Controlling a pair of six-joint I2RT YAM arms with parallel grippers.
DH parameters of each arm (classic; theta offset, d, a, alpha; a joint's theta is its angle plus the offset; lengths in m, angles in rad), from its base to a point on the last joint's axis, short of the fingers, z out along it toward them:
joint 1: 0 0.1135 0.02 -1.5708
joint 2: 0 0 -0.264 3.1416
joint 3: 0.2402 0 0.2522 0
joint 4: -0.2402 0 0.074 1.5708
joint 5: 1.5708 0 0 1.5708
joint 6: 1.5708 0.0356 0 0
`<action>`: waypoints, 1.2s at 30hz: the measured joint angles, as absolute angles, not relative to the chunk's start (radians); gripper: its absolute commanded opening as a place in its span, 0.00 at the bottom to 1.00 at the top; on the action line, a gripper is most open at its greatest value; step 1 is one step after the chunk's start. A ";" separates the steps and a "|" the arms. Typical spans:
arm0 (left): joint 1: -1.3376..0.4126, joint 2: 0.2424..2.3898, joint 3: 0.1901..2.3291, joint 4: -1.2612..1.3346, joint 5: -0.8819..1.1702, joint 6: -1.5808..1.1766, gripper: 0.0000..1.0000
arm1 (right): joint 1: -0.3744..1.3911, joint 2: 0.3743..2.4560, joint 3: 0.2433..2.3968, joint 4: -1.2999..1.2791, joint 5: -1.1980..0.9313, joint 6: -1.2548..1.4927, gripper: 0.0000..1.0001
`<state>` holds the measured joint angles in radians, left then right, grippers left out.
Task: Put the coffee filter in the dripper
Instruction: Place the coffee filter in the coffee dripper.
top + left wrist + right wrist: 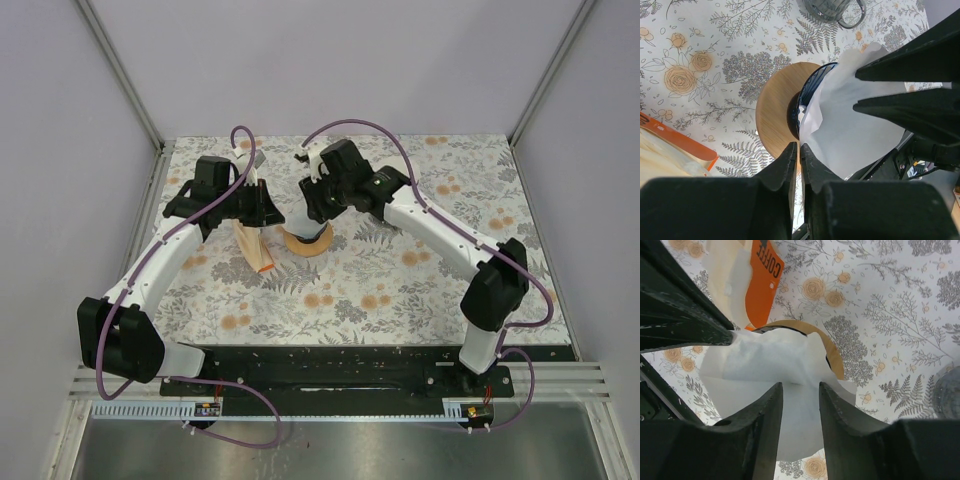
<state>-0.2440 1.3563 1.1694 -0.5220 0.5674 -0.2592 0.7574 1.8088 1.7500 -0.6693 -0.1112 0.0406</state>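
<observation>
Pinching the edge of the coffee filter (850,115), as far as this tight view shows, the left hand (798,146) steadies the paper cone in the mouth of the dripper (809,87) on its wooden stand (772,115). The right hand (797,388) stands spread around the paper's other side, probably freeing it to settle deeper.

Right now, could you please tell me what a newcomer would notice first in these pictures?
The white coffee filter stands out most, at the dark dripper on its round wooden base, mid-table toward the far side. The left tool pinches its edge; the right tool is open close by it. An orange filter packet lies just left of the dripper on the floral tablecloth.
</observation>
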 measured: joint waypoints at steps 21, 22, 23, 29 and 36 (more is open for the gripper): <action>-0.244 1.357 1.169 -0.522 0.568 -0.262 0.11 | 0.883 1.699 1.674 -0.572 -0.141 -0.101 0.67; -0.244 1.357 1.169 -0.522 0.568 -0.262 0.11 | 0.885 1.702 1.674 -0.572 -0.140 -0.101 0.67; -0.244 1.357 1.169 -0.522 0.568 -0.263 0.11 | 0.888 1.705 1.673 -0.572 -0.140 -0.100 0.67; -0.244 1.361 1.169 -0.522 0.568 -0.266 0.11 | 0.921 1.737 1.650 -0.554 -0.114 -0.074 0.65; -0.244 1.363 1.169 -0.522 0.568 -0.269 0.11 | 0.936 1.788 1.650 -0.549 -0.081 -0.051 0.47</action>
<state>-0.2440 1.3628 1.1694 -0.5220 0.5678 -0.2691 0.9363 1.7878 1.6501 -0.5491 -0.0811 -0.0513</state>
